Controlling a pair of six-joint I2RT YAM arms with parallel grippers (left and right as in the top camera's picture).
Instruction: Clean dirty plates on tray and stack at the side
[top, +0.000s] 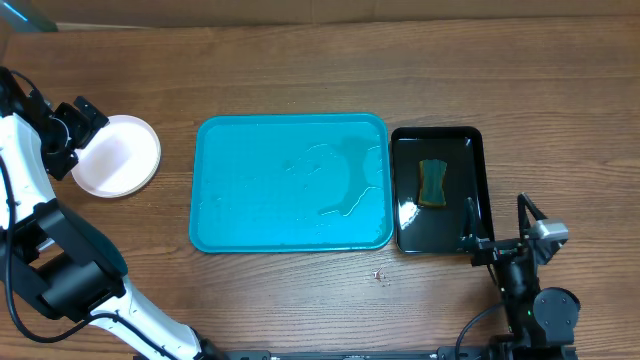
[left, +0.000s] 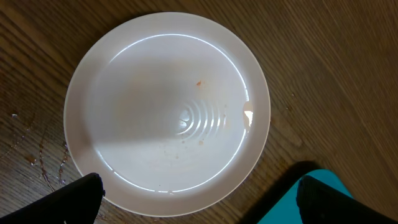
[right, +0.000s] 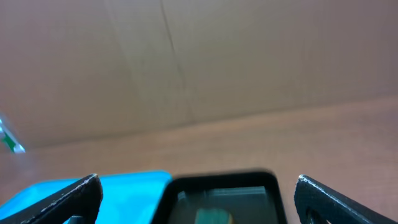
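A white plate (top: 118, 156) sits on the wooden table left of the teal-blue tray (top: 290, 182); whether other plates lie under it I cannot tell. In the left wrist view the plate (left: 166, 106) shows faint orange-brown specks near its middle. My left gripper (top: 78, 125) hovers open over the plate's left edge, holding nothing (left: 199, 202). The tray holds no plates, only a film of water. My right gripper (top: 497, 243) is open and empty (right: 198, 199) near the front right, facing the tray's corner (right: 99, 190).
A glossy black tray (top: 438, 188) stands right of the teal tray and holds a green-and-yellow sponge (top: 433, 183); both show blurred in the right wrist view (right: 224, 196). Water droplets lie on the table beside the plate (left: 34, 149). A small crumb (top: 378, 273) lies in front of the tray.
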